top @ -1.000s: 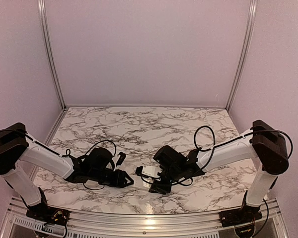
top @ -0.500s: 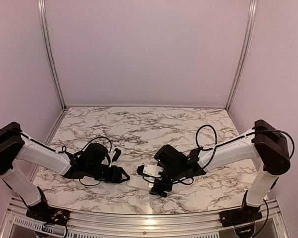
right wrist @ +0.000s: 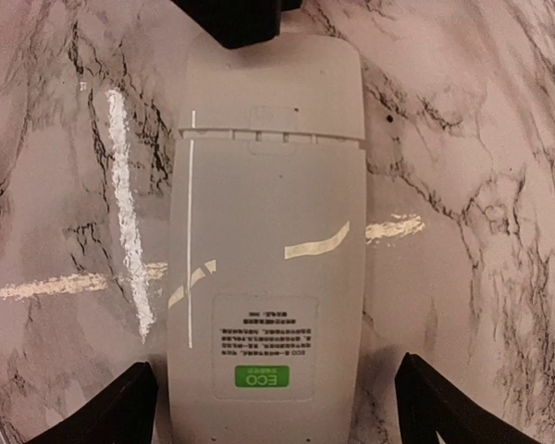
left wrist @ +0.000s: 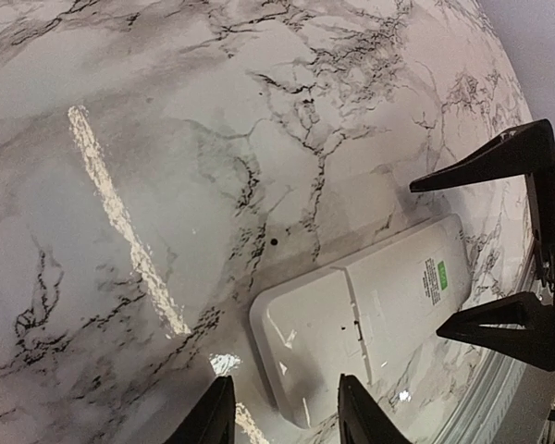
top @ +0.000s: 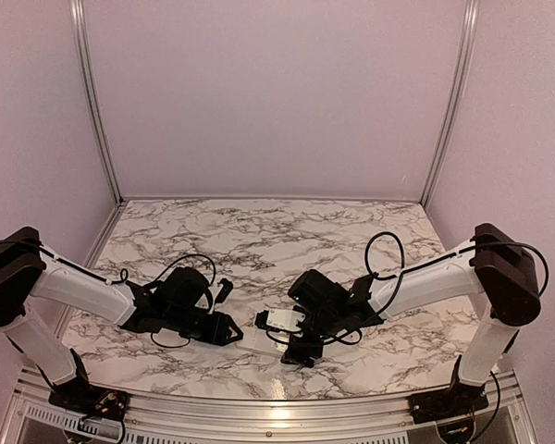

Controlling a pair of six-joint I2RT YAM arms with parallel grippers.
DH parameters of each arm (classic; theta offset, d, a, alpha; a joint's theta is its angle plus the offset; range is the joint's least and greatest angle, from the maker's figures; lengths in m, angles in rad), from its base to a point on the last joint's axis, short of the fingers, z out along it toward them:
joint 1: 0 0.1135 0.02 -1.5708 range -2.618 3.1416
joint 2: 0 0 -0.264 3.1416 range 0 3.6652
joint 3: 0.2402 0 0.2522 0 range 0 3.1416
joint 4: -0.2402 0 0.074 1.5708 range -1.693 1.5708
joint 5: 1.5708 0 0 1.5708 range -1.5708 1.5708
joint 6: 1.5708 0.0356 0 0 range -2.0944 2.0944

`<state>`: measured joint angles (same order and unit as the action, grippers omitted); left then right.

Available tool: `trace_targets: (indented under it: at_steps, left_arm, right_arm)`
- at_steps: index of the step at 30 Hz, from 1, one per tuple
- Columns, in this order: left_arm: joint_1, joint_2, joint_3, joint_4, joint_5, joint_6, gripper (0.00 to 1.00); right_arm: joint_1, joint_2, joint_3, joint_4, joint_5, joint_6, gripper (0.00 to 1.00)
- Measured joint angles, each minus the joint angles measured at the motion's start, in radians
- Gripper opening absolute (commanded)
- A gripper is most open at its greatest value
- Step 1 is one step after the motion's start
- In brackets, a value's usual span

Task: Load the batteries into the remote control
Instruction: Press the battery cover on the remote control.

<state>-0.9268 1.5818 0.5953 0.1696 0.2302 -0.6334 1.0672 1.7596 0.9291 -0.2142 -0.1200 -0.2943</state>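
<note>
The white remote control (right wrist: 268, 250) lies back-up on the marble table, its battery cover shut and a green ECO label showing. It also shows in the left wrist view (left wrist: 370, 319) and faintly in the top view (top: 257, 339). My right gripper (right wrist: 273, 398) is open, its fingers apart on either side of the label end. My left gripper (left wrist: 287, 412) is open, with the cover end between its fingers and neither finger seen touching. In the top view the left gripper (top: 233, 331) and right gripper (top: 292, 350) face each other. The batteries are out of view.
The right gripper's black fingers (left wrist: 499, 162) show beyond the remote in the left wrist view. Black cables (top: 379, 254) loop over both arms. The marble table (top: 259, 231) stretches back to the purple walls. Its metal front edge (top: 277, 407) runs just in front of the grippers.
My left gripper has drawn back slightly to the left and then edged in again. The right gripper and the remote have hardly moved.
</note>
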Motion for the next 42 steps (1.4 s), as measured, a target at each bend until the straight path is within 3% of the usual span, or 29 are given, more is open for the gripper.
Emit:
trace_targets:
  at_steps: [11,17,22,27,34,37,42]
  left_arm:
    - [-0.06,0.097,0.138,-0.105,-0.094,0.062,0.29]
    - [-0.089,0.113,0.157,-0.128,-0.158,0.062,0.25]
    - [-0.098,0.113,0.161,-0.137,-0.189,0.048,0.18]
    - [-0.096,0.103,0.129,-0.086,-0.179,0.01,0.15]
    - [-0.091,0.095,0.078,0.007,-0.16,-0.063,0.15]
    - [-0.091,0.095,0.074,0.016,-0.16,-0.079,0.18]
    - [-0.089,0.089,0.068,0.029,-0.147,-0.09,0.3]
  right_arm:
    - [0.0,0.002,0.004,-0.015,-0.006,-0.011,0.65]
    - [-0.001,0.005,0.004,-0.019,-0.026,-0.003,0.57]
    - [-0.002,0.006,0.004,-0.019,-0.024,0.01,0.43]
    - [-0.003,0.008,0.005,-0.02,-0.028,0.013,0.23]
    - [-0.005,0.012,0.013,-0.03,-0.039,0.017,0.14]
    - [-0.005,0.012,0.014,-0.031,-0.041,0.02,0.14]
    - [-0.005,0.013,0.017,-0.035,-0.033,0.02,0.55]
